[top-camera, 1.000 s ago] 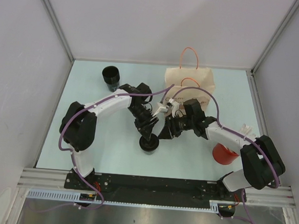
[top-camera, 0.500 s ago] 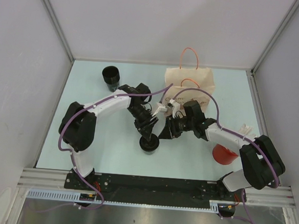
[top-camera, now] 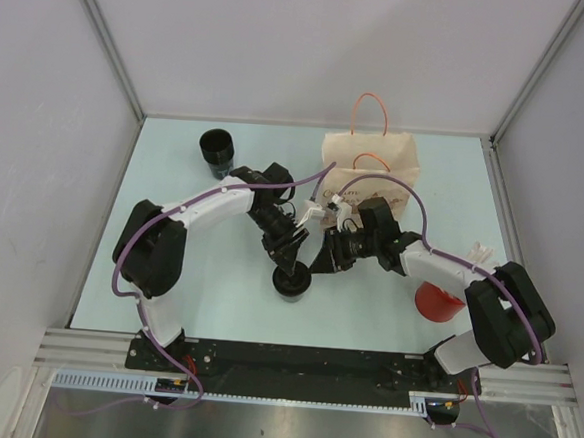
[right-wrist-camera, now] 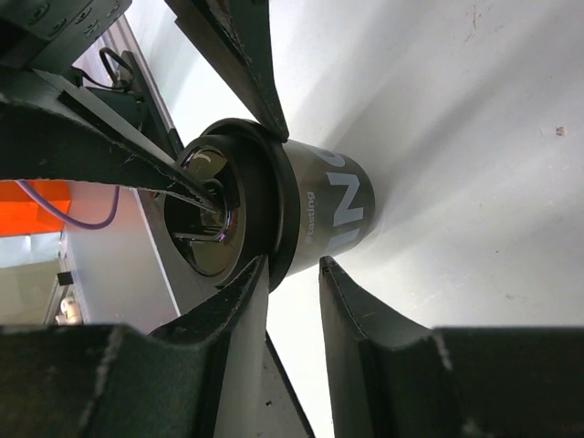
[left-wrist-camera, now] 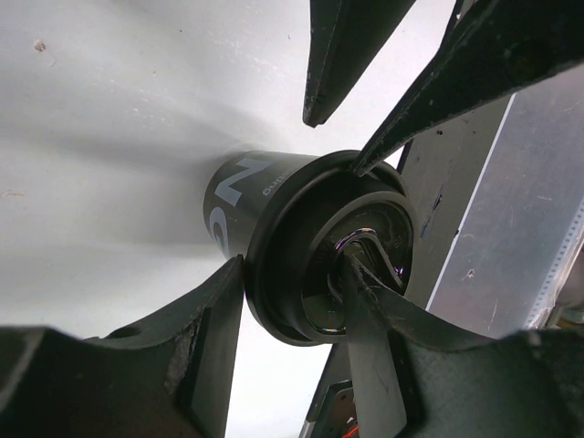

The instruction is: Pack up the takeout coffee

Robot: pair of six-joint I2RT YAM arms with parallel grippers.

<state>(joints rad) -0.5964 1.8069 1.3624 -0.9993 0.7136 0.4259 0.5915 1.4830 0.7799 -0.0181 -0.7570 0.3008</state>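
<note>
Top external view: lidded black cup (top-camera: 291, 282) mid-table, toward the near edge, both arms crowding it.
Left gripper (left-wrist-camera: 290, 274) pinches its lid, one finger on the rim, one across the top; right gripper (right-wrist-camera: 294, 269) half-closed at the lid's edge, grip unclear; bare table (top-camera: 168, 271) leftward; paper bag (top-camera: 370, 164) upright near the far edge.

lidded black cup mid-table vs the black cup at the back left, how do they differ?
The lidded cup wears a lid; the back-left cup looks open-topped. The lidded cup has both arms' fingers at its rim; the back-left cup stands alone. Both are black.
</note>
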